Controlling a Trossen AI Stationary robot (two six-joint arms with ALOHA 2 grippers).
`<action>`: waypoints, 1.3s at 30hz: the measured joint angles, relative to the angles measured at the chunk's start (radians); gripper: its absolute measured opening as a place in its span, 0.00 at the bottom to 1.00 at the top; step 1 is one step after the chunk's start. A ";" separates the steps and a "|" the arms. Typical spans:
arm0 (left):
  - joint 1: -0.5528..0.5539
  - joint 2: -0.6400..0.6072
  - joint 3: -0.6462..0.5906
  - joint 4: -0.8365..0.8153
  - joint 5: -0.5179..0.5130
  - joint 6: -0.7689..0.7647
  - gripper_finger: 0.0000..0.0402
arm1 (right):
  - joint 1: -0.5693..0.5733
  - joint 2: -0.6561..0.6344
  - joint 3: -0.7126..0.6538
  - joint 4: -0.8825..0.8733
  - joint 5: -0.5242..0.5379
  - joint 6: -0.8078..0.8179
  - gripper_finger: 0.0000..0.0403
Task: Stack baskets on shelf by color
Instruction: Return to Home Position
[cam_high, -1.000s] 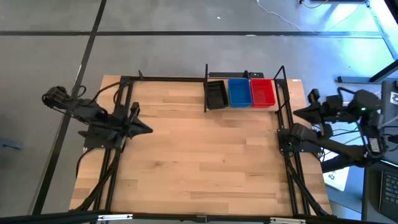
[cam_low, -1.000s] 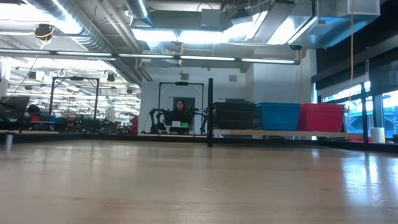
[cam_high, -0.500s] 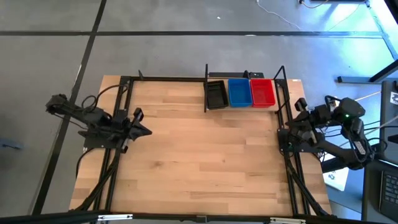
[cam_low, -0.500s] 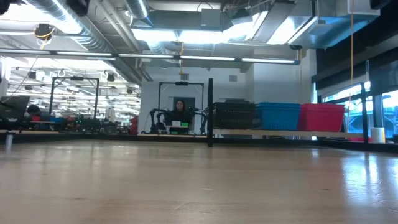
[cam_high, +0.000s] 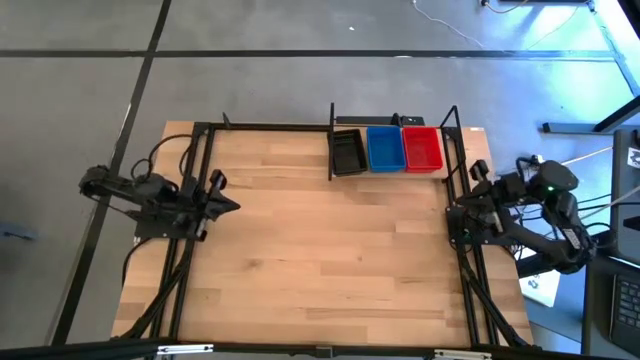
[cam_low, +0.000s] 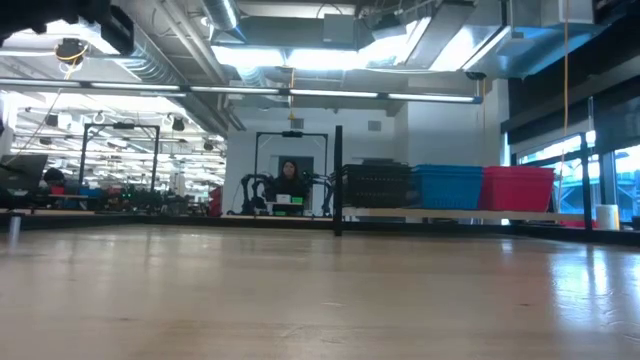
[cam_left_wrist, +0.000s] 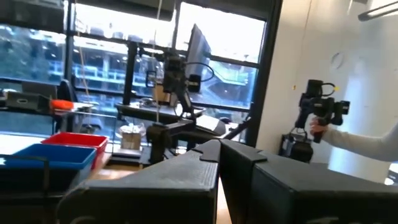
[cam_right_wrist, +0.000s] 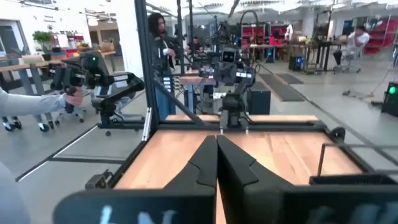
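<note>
**A:** At the far right corner of the table (cam_high: 320, 250), the shelf (cam_high: 331, 140) is seen, with three colours set side by side on it.

**B:** Order?

**A:** The black baskets (cam_high: 348, 153) are placed at the shelf's left end, the blue baskets (cam_high: 384, 148) in the middle, and the red baskets (cam_high: 423, 147) at the right end. Each colour is touching the next. In the low view the same row is seen on the board. The number piled per colour cannot be told.

**B:** Left gripper?

**A:** The left gripper (cam_high: 232, 205) is held over the table's left edge, well apart from the shelf, with its tips pointed toward the table's middle. In its wrist view the fingers are pressed together and nothing is held.

**B:** Right gripper?

**A:** The right gripper (cam_high: 478, 172) is held at the table's right edge, near the shelf's right end. Its fingers are closed tip to tip and nothing is gripped.

**B:** Anything else?

**A:** Beyond the table, a person's hand (cam_left_wrist: 315, 126) is seen wrapped around a dark handle, with a light sleeve behind it.
</note>
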 joint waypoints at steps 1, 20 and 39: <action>0.004 -0.014 -0.011 -0.001 0.004 0.004 0.00 | 0.000 0.000 -0.016 0.010 0.000 0.002 0.00; 0.053 -0.128 -0.173 0.001 0.056 0.002 0.00 | 0.000 0.000 -0.351 0.480 -0.035 0.078 0.00; 0.105 -0.129 -0.172 -0.054 0.075 0.033 0.00 | 0.000 0.002 -0.670 0.810 -0.014 0.052 0.00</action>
